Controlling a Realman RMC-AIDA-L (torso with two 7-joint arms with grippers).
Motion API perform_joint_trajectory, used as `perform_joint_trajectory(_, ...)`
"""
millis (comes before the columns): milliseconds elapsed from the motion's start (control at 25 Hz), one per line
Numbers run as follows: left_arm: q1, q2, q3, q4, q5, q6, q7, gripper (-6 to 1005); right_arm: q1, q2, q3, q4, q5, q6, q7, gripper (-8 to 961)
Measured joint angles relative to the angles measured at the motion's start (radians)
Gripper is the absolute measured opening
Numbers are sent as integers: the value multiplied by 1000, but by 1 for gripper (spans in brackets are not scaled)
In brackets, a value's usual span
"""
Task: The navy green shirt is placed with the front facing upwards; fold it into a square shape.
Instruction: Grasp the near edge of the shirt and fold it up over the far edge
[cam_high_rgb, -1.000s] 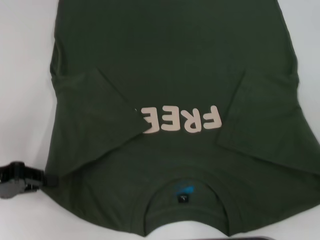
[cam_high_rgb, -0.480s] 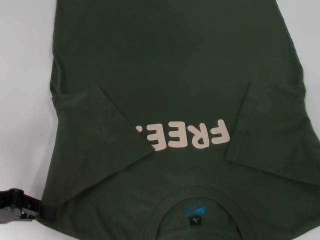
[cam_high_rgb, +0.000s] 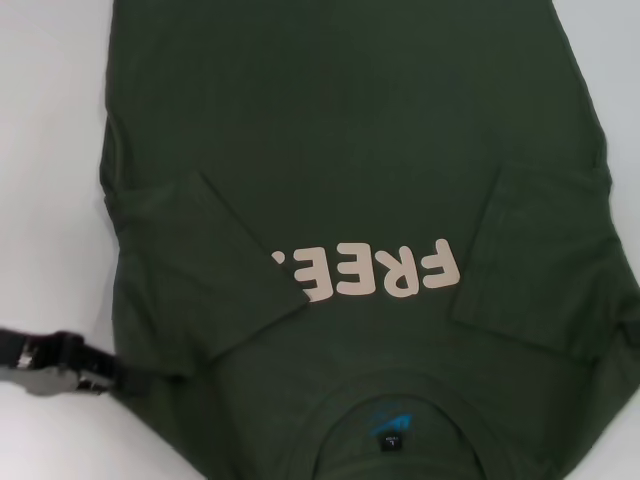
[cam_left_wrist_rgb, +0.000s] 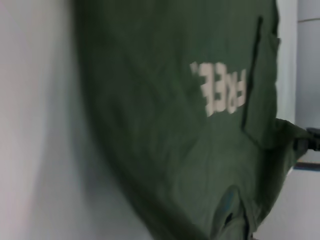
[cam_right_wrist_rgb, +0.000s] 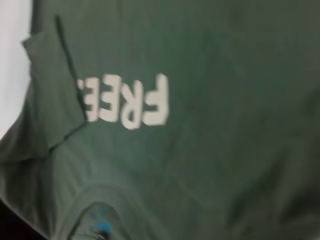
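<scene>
The navy green shirt (cam_high_rgb: 350, 130) lies front up on the white table, its pink "FREE" lettering (cam_high_rgb: 365, 272) upside down to me. Both sleeves are folded in over the chest. The collar and its black neck label (cam_high_rgb: 388, 440) are nearest me. At the shirt's near left shoulder, my left gripper (cam_high_rgb: 108, 372) is shut on the cloth edge and bunches it up. In the left wrist view the opposite shoulder is drawn up into a peak at my right gripper (cam_left_wrist_rgb: 306, 141), which is shut on it. The head view does not show the right gripper.
The white table (cam_high_rgb: 50, 150) shows bare on the left of the shirt and in a strip at the far right (cam_high_rgb: 615, 60). The shirt's hem runs out of the head view at the far side.
The shirt slid toward me, the lettering and collar dropping lower in view. Then the left gripper moved away from me and inward, lifting the near left shoulder.
</scene>
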Motion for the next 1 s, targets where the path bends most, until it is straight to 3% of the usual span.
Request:
perform_joint_trajectory(160, -76, -10, -25, 2, 0, -5, -10, 54, 54, 3, 1, 1, 16, 3, 5, 16)
perform_joint_trajectory(520, -229, 7, -80, -6, -2, -142, -84, 54, 162, -19, 9, -2, 112, 67, 74, 16)
perform_joint_trajectory(1000, -339, -43, -75, -20, -100, -454, -107, 54, 273, 5, -2, -3, 241, 213, 137, 17)
